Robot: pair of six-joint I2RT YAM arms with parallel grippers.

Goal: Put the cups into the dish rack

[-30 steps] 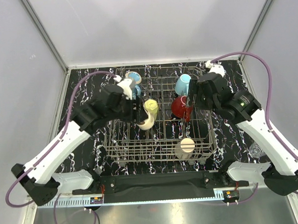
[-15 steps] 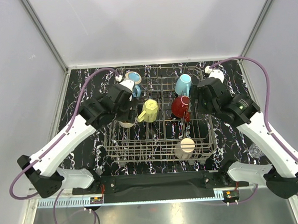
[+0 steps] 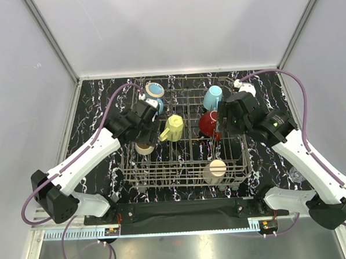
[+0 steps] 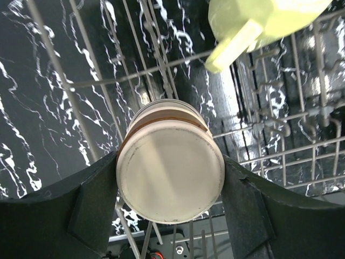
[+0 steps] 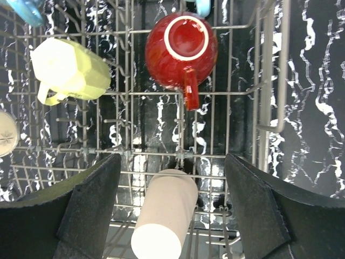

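Left gripper (image 4: 170,171) clasped on the cream cup (image 4: 171,186), one finger pressed to each side of its wall; right gripper (image 5: 172,162) spread wide and empty above the dish rack (image 3: 180,164).

Position: the cup hung mouth-down over the rack's left side, just beside the yellow-green mug (image 3: 174,127); whether its rim already touched the wires could not be told.

Hazards, as judged: a release with the rim perched on a tine tip or a cross-wire would leave the cup tilted or let it topple; a sideways drift could knock the yellow-green mug; the smooth wall offered little hold, so a slack grip might let it slide early.

Appearance: short cream cylinder, flat pale base with a faint ring near its edge, a tan band lower on the wall; no handle visible.

Also racked: red mug (image 3: 209,123), light blue mug (image 3: 212,96); a clear glass (image 3: 295,173) stood on the table, well apart from the rack.
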